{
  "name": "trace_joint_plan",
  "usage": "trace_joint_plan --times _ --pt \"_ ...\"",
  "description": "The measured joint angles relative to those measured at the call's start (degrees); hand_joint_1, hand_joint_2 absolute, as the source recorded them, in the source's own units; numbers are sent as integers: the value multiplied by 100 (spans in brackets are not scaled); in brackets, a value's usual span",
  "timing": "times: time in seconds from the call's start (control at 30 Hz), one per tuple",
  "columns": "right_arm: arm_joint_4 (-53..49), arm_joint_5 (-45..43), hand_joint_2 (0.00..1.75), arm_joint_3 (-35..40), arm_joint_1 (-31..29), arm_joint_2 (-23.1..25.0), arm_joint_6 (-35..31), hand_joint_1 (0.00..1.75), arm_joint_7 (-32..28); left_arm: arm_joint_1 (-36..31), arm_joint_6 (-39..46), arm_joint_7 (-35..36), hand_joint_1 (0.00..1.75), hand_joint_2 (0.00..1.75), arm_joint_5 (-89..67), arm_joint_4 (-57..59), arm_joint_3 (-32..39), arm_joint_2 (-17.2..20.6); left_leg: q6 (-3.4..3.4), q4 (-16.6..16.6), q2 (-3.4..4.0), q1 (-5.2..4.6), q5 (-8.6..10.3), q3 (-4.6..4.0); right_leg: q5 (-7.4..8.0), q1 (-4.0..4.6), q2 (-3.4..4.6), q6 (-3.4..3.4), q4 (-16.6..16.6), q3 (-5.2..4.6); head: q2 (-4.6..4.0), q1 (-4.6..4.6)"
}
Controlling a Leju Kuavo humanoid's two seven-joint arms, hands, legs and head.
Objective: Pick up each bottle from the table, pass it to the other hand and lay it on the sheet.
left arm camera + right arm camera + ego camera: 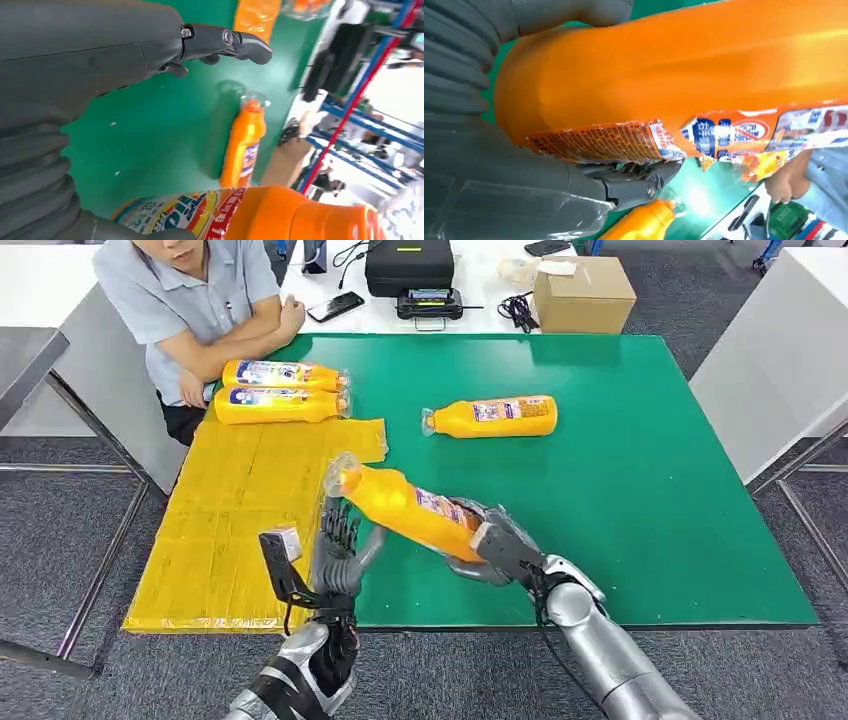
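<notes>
Head view: our right hand point(497, 543) grips the orange bottle point(405, 506) by its base, neck angled toward our left hand point(338, 552), which waits with fingers spread, holding nothing, for the handover beside the yellow sheet point(235, 540) where two bottles point(280, 391) already lie.

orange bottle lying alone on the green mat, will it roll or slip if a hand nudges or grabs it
The lone orange bottle lies on its side on the smooth green mat, so a sideways nudge would probably roll it. Its round body and glossy label look slippery, so a loose hold might slide. It looks full of orange liquid, likely fairly heavy for its size, and stiff enough not to buckle.
</notes>
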Motion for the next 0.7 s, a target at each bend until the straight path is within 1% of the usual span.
trace_joint_plan --times 0.07,0.2,0.43,0.7 --pt "0 -31 175 57 -21 2 11 175 0 -3 65 -108 0 175 -175 -7 4 -2 0 0 0 0 0 -1 0 0 0 0 1 0 0 0" --pt "7 -42 175 179 -64 15 92 175 0 -3 70 -103 0 175 -250 -96 11 -2 0 0 0 -1 0 -4 0 -1 0 0 0 -2 0 0" --pt "59 -107 175 343 -187 83 63 175 17 14 -328 168 0 175 -46 -171 83 -17 0 0 0 0 0 -3 0 0 0 0 0 -3 0 0" --pt "74 -123 175 361 -180 66 0 175 20 81 -323 253 0 175 -53 -295 83 -17 0 0 1 -1 0 -5 0 -1 0 0 0 -7 0 0"
